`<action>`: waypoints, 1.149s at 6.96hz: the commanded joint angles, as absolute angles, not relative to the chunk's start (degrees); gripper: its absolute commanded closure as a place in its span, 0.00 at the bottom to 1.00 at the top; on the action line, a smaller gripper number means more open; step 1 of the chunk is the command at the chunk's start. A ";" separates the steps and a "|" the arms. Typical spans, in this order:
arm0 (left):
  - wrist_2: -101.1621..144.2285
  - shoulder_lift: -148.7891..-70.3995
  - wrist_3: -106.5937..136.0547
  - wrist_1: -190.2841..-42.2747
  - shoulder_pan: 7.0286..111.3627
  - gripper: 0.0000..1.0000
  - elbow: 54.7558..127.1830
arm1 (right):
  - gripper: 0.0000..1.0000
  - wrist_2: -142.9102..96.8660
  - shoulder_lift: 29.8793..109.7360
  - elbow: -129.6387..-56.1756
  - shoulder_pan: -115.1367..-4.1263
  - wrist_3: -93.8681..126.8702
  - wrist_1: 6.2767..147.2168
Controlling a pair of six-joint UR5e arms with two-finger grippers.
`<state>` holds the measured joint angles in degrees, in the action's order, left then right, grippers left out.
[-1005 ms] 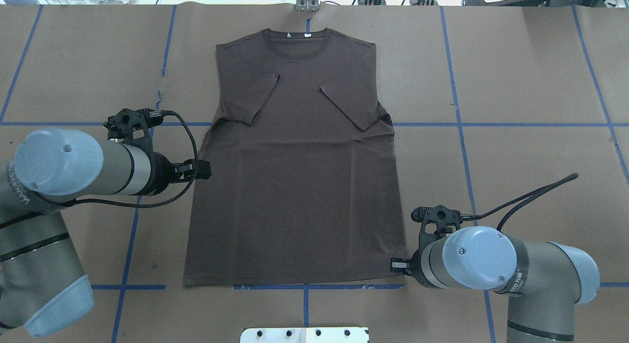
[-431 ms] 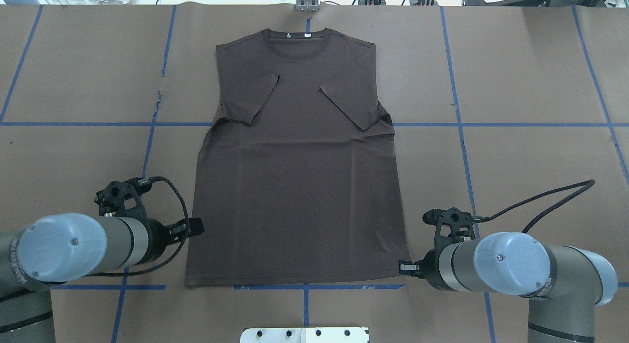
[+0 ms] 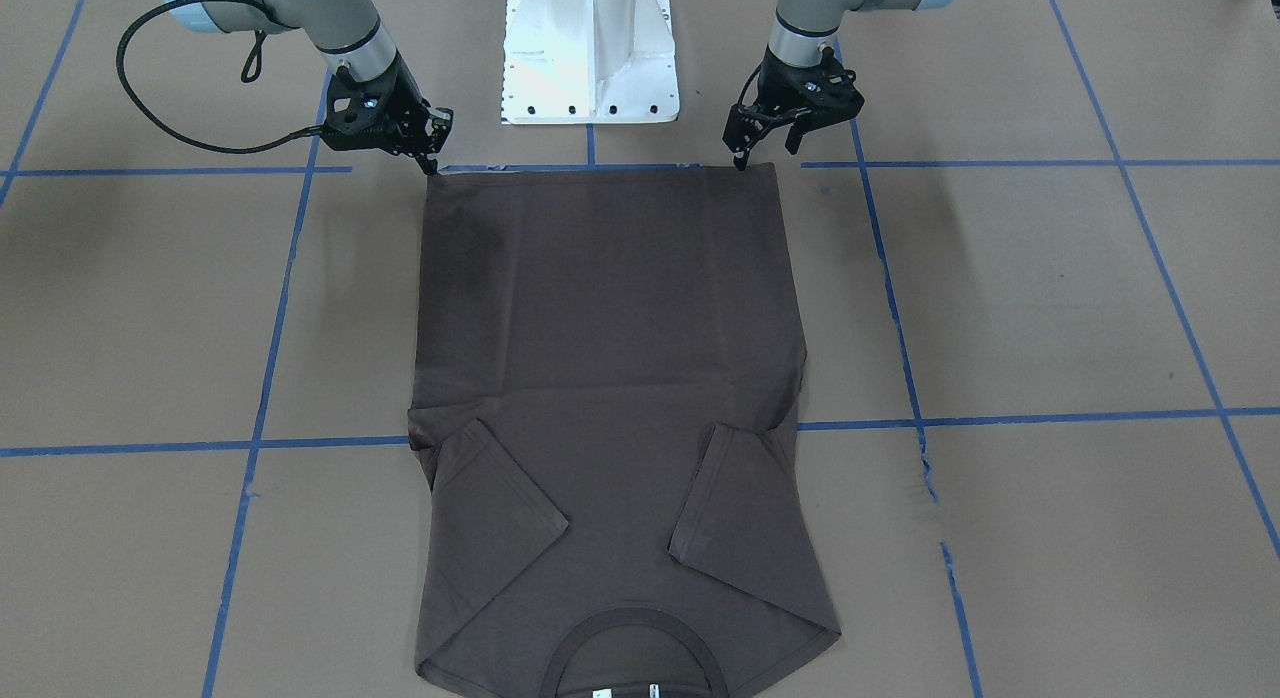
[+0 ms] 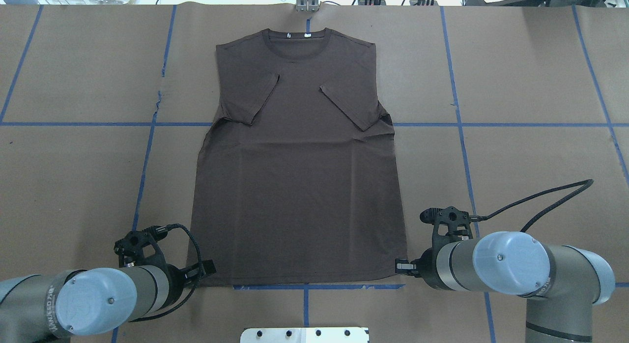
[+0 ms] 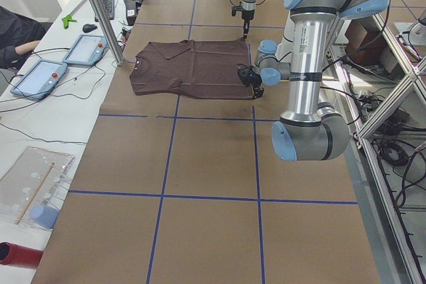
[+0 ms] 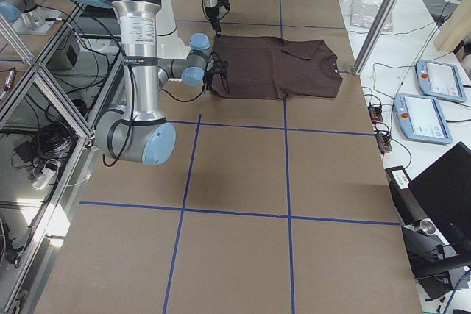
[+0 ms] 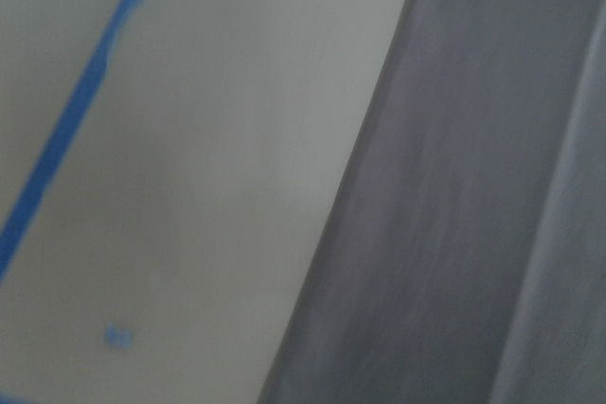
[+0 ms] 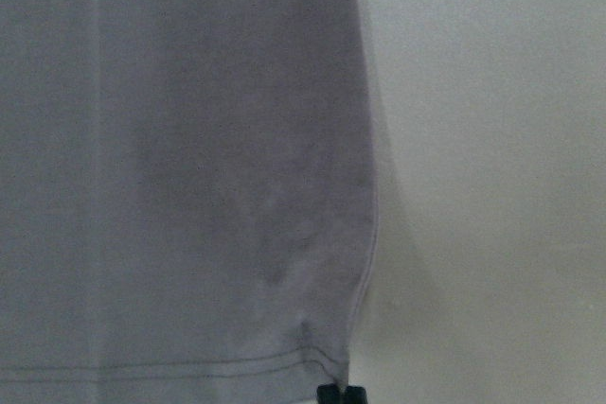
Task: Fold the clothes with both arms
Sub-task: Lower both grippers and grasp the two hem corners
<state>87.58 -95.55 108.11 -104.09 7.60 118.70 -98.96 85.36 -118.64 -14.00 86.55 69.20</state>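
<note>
Dark brown cloth, the T-shirt (image 4: 300, 185) lies flat on the paper-covered table (image 4: 530, 72). Its collar points away from the robot and both sleeves are folded onto the chest. The step in hand looks like taking the hem. The left gripper (image 3: 767, 152) stands at one hem corner with its fingers spread. The right gripper (image 3: 432, 150) is at the other corner; its fingers are shut, likely pinching the cloth. Next, the left should pinch its corner too, and both should carry the hem evenly toward the collar.
</note>
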 commanded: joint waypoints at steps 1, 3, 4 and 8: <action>87.28 -95.45 108.63 -103.98 6.94 0.11 117.77 | 1.00 -99.23 84.73 -118.74 -14.41 86.66 69.26; 87.27 -95.54 108.63 -103.97 7.03 0.18 117.77 | 1.00 -99.40 84.73 -118.65 -14.68 86.66 69.26; 87.19 -95.54 108.63 -103.89 7.03 0.23 117.69 | 1.00 -99.49 84.73 -118.65 -14.76 86.66 69.26; 87.19 -95.62 108.63 -102.05 6.68 0.48 117.69 | 1.00 -99.58 84.73 -118.74 -14.85 86.66 69.17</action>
